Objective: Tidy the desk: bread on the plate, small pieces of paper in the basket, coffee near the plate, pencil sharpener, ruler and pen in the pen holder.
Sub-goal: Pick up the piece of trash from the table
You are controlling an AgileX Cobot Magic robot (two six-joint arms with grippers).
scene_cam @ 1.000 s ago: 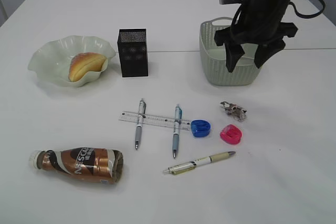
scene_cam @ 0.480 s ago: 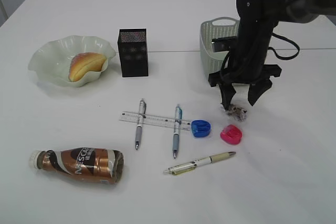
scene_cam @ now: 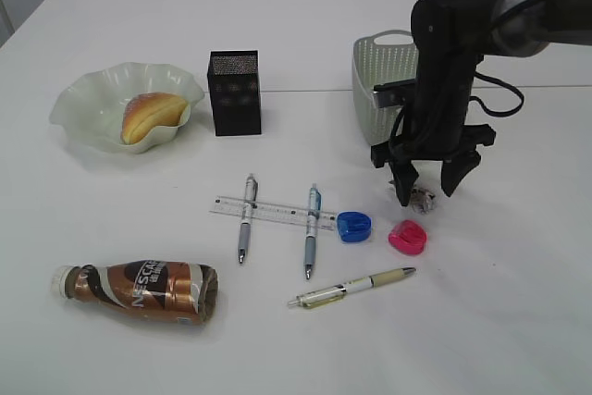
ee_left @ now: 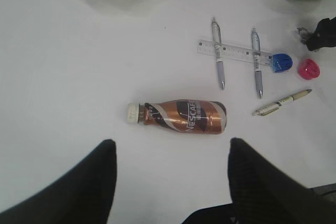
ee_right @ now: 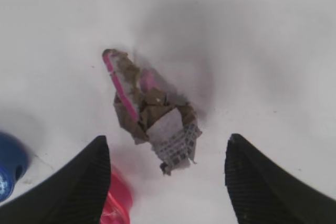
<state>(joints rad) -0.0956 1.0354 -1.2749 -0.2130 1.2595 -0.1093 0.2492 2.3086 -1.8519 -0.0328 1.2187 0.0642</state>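
Note:
A crumpled scrap of paper (ee_right: 149, 111) lies on the table, and my right gripper (ee_right: 167, 140) hangs open straddling it, fingers apart from it on both sides. In the exterior view the right gripper (scene_cam: 433, 190) stands low over the paper (scene_cam: 425, 198), in front of the green basket (scene_cam: 377, 108). My left gripper (ee_left: 170, 142) is open and empty, high above the coffee bottle (ee_left: 181, 115), which lies on its side. The bread (scene_cam: 148, 116) rests in the plate (scene_cam: 79, 99). A ruler (scene_cam: 273, 213), pens (scene_cam: 245, 219), a blue sharpener (scene_cam: 353, 226) and a pink sharpener (scene_cam: 407, 237) lie mid-table.
The black pen holder (scene_cam: 234, 92) stands upright right of the plate. A third pen (scene_cam: 351, 287) lies near the front, below the sharpeners. The pink sharpener (ee_right: 115, 198) sits close beside my right gripper's left finger.
My right gripper has come almost straight down to the table in front of the basket and now straddles the paper scrap. Its jaws stayed open. Nothing else moved.

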